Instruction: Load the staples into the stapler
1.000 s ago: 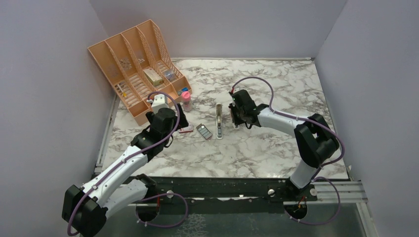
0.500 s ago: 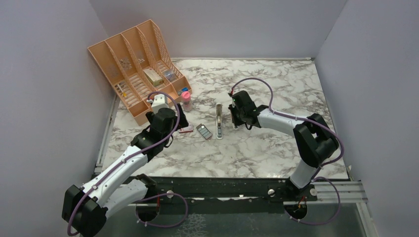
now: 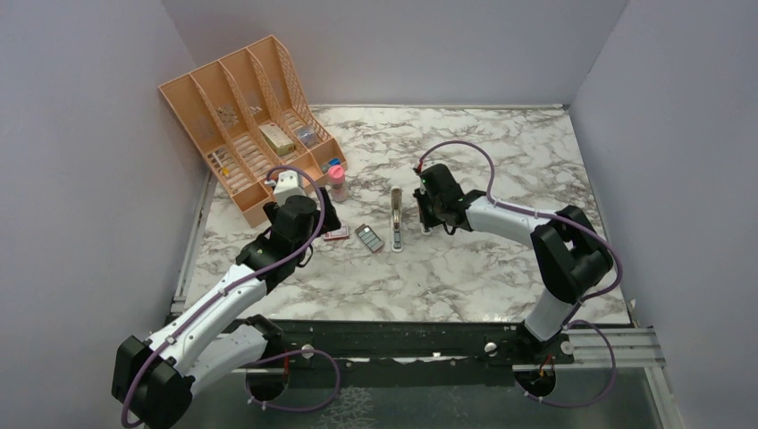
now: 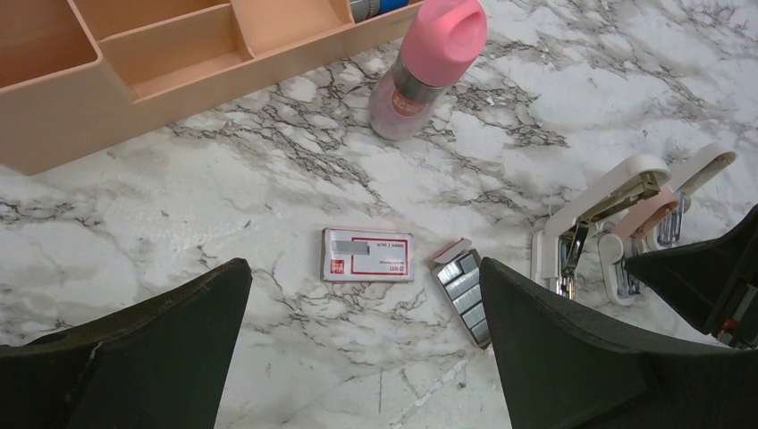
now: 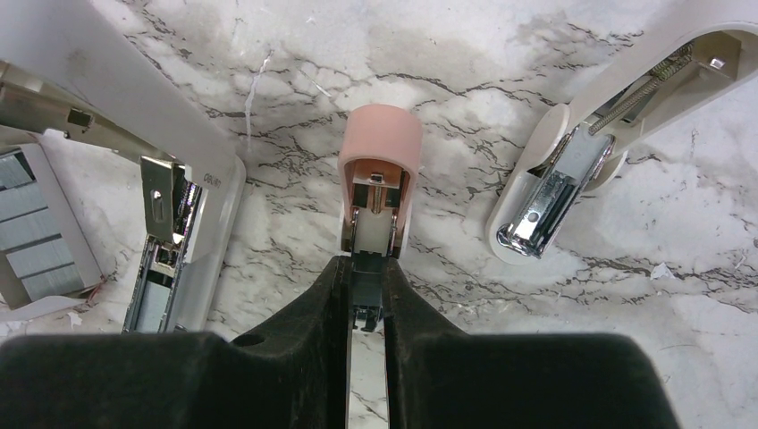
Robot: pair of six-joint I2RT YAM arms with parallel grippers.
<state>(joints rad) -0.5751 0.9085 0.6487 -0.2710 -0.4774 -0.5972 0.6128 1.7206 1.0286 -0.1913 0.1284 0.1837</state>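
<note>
Left gripper [image 4: 365,277]: claw spread wide, hanging over the marble table [image 3: 465,268] and holding nothing. Directly beneath it lies the red-and-white sleeve [image 4: 367,255], flat on the table.

Just right of the sleeve and not touching it sits the grey tray [image 5: 79,234], set at an angle. It contains the staples [image 4: 465,288] as silvery strips side by side.

Right of the tray stand three staplers side by side, hinged open with their arms raised and their metal channels exposed.

Right gripper [image 5: 366,295]: fingers pressed together, at the near end of the small pink stapler, low over the table.

Further back, a pink-capped bottle [image 4: 427,67] stands upright just in front of the peach organizer [image 4: 54,134]. One organizer slot holds a yellowish box [image 3: 277,138]; the next slot holds a small bluish item [image 3: 306,136], too small to identify.
</note>
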